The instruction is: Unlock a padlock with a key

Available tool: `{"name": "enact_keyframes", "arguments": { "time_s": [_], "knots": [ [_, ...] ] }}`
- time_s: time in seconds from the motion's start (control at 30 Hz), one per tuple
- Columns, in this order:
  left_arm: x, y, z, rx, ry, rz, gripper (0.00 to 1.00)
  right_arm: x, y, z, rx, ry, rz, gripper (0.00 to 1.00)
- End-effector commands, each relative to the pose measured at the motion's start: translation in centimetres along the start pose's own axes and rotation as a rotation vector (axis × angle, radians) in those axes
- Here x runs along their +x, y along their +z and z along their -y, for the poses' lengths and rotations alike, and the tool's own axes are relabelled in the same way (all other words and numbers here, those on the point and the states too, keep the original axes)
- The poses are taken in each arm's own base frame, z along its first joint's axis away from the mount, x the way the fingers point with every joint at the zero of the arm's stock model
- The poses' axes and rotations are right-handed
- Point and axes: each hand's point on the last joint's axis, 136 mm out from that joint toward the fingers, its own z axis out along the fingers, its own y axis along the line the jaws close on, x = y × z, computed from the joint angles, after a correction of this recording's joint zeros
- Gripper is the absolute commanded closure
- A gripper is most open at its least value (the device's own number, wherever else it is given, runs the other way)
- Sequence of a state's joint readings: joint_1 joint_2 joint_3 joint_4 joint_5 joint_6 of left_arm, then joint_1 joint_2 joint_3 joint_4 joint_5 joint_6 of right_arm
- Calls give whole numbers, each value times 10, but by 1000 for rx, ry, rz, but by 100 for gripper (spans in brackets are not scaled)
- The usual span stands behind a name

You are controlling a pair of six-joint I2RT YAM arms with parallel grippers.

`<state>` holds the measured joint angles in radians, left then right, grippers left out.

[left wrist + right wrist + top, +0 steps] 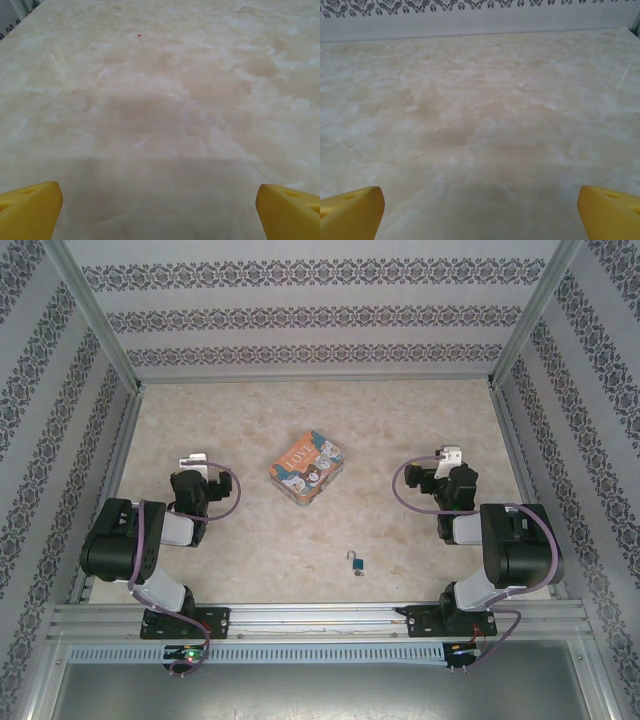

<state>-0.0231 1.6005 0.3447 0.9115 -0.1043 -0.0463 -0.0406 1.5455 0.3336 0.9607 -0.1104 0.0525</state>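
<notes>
The tiny blue padlock (356, 563) with its silvery shackle lies on the marble table near the front, between the two arm bases. A key is too small to make out beside it. My left gripper (195, 462) is far to the padlock's left and back; in the left wrist view the gripper (160, 200) is open, its yellow fingertips (30, 207) wide apart over bare table. My right gripper (450, 456) is to the right and back, also open (480, 205), with nothing between its yellow fingertips (610, 212).
A colourful rectangular "LOVE" tin (307, 467) with cartoon bears lies mid-table, behind the padlock. Patterned walls (320, 315) and metal frame posts enclose the table on three sides. A metal rail (320, 620) runs along the front edge.
</notes>
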Motion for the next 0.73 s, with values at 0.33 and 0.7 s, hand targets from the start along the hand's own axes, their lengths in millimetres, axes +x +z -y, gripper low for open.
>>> {"name": "enact_keyframes", "arguments": {
  "time_s": [0.33, 0.7],
  "knots": [
    [-31, 2, -3, -1, -2, 103, 1, -21, 5, -3, 21, -26, 47, 1],
    [-32, 2, -2, 1, 0, 106, 1, -21, 5, -3, 35, -37, 45, 2]
  ]
}}
